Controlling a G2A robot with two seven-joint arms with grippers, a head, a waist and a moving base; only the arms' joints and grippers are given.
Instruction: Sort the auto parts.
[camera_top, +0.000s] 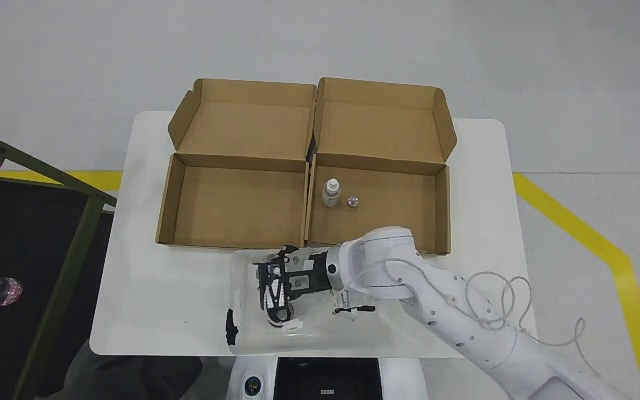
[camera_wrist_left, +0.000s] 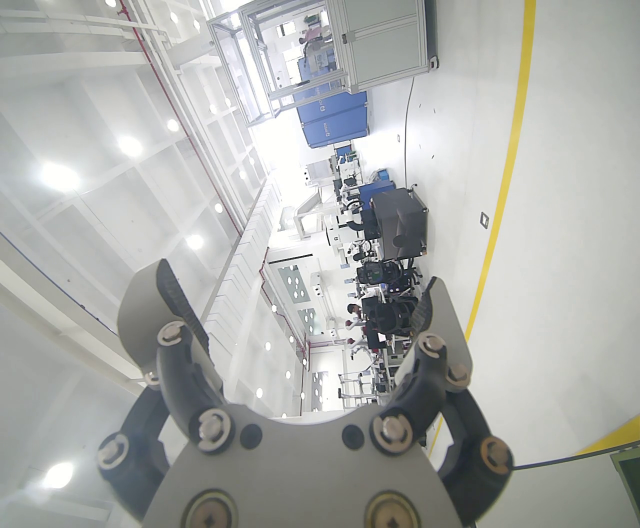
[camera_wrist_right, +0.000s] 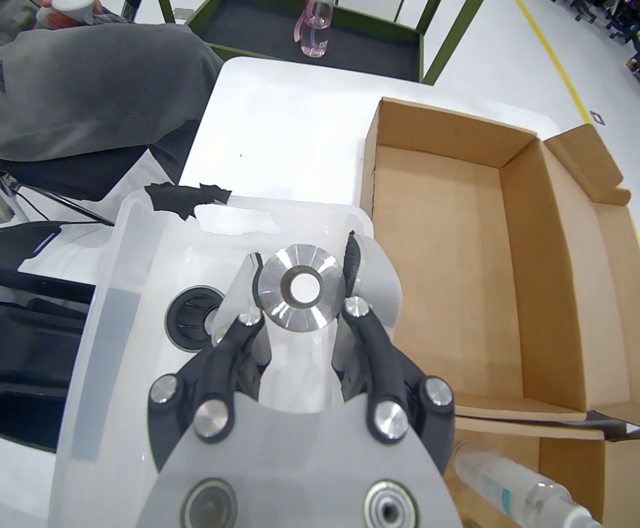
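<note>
Right end effector (camera_wrist_right: 303, 260) grips a metal disc (camera_wrist_right: 272, 292) above the clear bin (camera_wrist_right: 115, 280).

Glossy white right arm (camera_top: 430, 290) trailing thin white cable (camera_top: 510, 279); right tool (camera_wrist_right: 303, 257) has black links, silver screws.

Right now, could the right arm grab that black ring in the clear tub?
Probably not yet. The black ring lies close beside the right tool, but that tool is closed on a silver disc, so it would likely have to set that down first.
</note>
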